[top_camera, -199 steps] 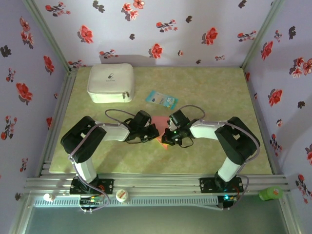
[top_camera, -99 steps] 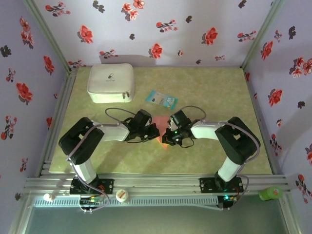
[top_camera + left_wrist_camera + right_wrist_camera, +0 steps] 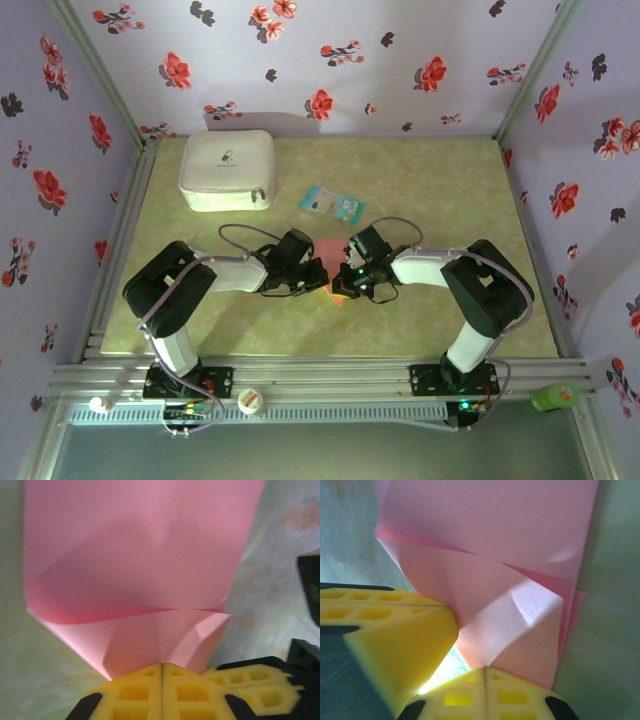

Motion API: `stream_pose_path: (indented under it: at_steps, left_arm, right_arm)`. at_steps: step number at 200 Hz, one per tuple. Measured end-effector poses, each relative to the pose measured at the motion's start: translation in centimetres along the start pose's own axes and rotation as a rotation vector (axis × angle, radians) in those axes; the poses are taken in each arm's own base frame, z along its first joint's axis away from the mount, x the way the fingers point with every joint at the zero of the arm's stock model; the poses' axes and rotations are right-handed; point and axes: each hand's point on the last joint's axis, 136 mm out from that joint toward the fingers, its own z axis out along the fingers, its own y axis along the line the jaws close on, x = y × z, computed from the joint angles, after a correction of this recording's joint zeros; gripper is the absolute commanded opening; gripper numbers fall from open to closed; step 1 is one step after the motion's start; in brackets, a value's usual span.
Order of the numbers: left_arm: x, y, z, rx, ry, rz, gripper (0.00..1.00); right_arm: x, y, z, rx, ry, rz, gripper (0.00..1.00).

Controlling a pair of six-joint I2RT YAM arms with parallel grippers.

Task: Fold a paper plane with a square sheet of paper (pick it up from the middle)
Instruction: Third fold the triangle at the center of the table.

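Observation:
The square sheet of paper (image 3: 331,250) is salmon pink and partly folded. It lies on the green mat between my two grippers. In the left wrist view the sheet (image 3: 140,555) has a flap rising from the mat into my left gripper (image 3: 161,666), whose yellow fingertips are pressed together on the flap's edge. In the right wrist view another raised flap of the sheet (image 3: 495,535) runs into my right gripper (image 3: 484,669), also shut on it. The two grippers (image 3: 318,276) (image 3: 341,284) nearly touch at the sheet's near edge. The left fingers (image 3: 390,630) show beside the right ones.
A white zip case (image 3: 228,170) stands at the back left of the mat. A small light-blue packet (image 3: 331,203) lies just behind the sheet. Flowered walls close in three sides, and an aluminium rail (image 3: 320,378) runs along the near edge.
The left wrist has edged slightly right and nearer to the right gripper. Both grippers stay shut at the sheet, which has barely shifted.

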Motion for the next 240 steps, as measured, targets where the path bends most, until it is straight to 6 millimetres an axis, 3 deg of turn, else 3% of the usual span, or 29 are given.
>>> stream_pose_path:
  at_steps: [42,166,240]
  left_arm:
    - [-0.8,0.5,-0.1,0.004,0.000,-0.024,0.02]
    - [-5.7,3.4,-2.0,-0.059,-0.078,-0.085,0.04]
    - [-6.6,4.2,-3.0,-0.125,-0.107,-0.087,0.07]
  right_arm:
    - [-0.1,0.0,0.0,-0.003,-0.005,-0.006,0.01]
    - [-0.1,0.0,0.0,-0.003,-0.006,-0.042,0.00]
    - [0.1,-0.2,-0.1,0.008,0.013,-0.094,0.01]
